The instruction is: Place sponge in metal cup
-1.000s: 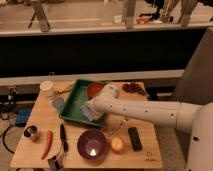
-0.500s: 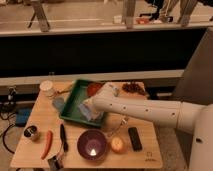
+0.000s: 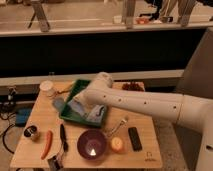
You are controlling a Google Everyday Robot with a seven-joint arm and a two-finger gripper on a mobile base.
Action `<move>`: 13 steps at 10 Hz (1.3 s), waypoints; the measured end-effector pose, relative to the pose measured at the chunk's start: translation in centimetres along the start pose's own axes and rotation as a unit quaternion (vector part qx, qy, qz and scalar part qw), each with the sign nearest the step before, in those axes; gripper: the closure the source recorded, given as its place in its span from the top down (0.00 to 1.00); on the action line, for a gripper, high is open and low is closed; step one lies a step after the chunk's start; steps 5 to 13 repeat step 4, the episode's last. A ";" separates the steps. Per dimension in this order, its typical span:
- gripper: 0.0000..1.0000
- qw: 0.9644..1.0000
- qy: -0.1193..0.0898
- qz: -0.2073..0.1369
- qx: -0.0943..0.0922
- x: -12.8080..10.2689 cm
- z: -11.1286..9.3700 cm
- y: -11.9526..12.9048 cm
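The metal cup [image 3: 32, 133] stands upright near the left edge of the wooden table [image 3: 145, 150]. The pale blue piece [image 3: 59, 104] over the left part of the green tray [image 3: 75, 89] is my gripper, and in the tray lies crumpled light blue material [image 3: 92, 112]. I cannot tell for sure whether that material is the sponge. My gripper [image 3: 79, 106] is raised above the tray at the end of the white arm [image 3: 145, 104], which comes in from the right. The arm hides most of the gripper.
A white cup [image 3: 47, 88] stands behind the tray on the left. In front are a red chili-like thing [image 3: 47, 144], a black tool [image 3: 63, 136], a purple bowl [image 3: 92, 144], an orange ball [image 3: 117, 144], a fork [image 3: 117, 127] and a black bar [image 3: 134, 138].
The arm's end has shifted a little toward the back of the tray and now covers a reddish thing that showed there before. The things on the table have not moved.
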 end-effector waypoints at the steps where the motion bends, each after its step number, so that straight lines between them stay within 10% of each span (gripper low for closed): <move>1: 0.00 0.999 -0.003 -0.028 -0.015 -1.8 -0.3 -1.3; 4: 0.00 0.990 -0.021 -0.118 -0.072 -6.8 0.2 -3.8; 13: 0.00 0.990 -0.021 -0.118 -0.072 -6.8 0.2 -3.8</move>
